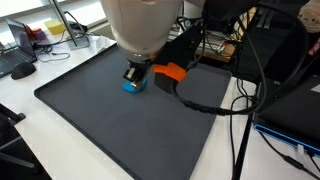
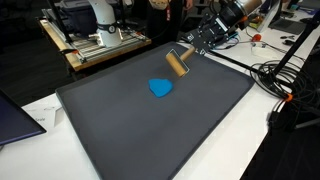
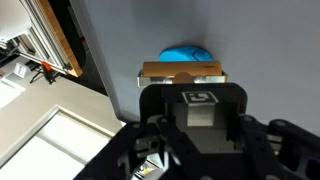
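Claw [image 2: 182, 60] is clamping a tan roller [image 3: 182, 72] crosswise, hovering near the counter's [image 2: 120, 140] far edge; a blue lump [image 2: 160, 88] is lying just beyond the roller, towards mid-counter

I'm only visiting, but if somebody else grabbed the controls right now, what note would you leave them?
Gripper: seems shut on the wooden roller, close beside the blue object.
Blue object: lies on the dark mat, not in the grip.
Done: roller looks gripped.
Left: roller not yet released; it is held well clear of the mat.
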Motion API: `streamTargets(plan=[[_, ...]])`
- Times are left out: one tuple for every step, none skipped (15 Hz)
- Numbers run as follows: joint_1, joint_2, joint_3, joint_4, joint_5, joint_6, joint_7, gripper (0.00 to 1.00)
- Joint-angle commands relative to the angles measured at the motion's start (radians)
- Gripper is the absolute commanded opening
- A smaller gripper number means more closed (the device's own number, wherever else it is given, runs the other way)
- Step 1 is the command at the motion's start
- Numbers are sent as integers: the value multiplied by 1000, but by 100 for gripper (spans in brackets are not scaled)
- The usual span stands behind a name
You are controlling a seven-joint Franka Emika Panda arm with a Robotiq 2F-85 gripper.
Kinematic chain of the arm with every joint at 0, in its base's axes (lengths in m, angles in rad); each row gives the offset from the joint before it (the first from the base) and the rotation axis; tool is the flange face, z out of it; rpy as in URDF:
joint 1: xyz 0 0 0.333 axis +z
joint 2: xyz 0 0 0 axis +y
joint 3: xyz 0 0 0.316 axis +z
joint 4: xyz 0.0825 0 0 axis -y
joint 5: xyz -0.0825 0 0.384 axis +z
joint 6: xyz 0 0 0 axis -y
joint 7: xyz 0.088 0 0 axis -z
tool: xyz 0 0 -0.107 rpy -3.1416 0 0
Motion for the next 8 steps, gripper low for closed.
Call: streamTargets(plan=[[17, 1, -15, 0, -42, 1, 3, 22], [23, 2, -19, 0, -54, 4, -6, 22], [32, 2, -26, 0, -72, 6, -20, 22], [39, 1, -32, 0, -91, 9, -40, 22], [45, 0, -35, 0, -106, 11, -53, 22], [51, -2, -39, 0, -119, 12, -65, 22], [58, -2, -44, 0, -132, 13, -77, 22], [64, -5, -45, 0, -142, 12, -93, 22]])
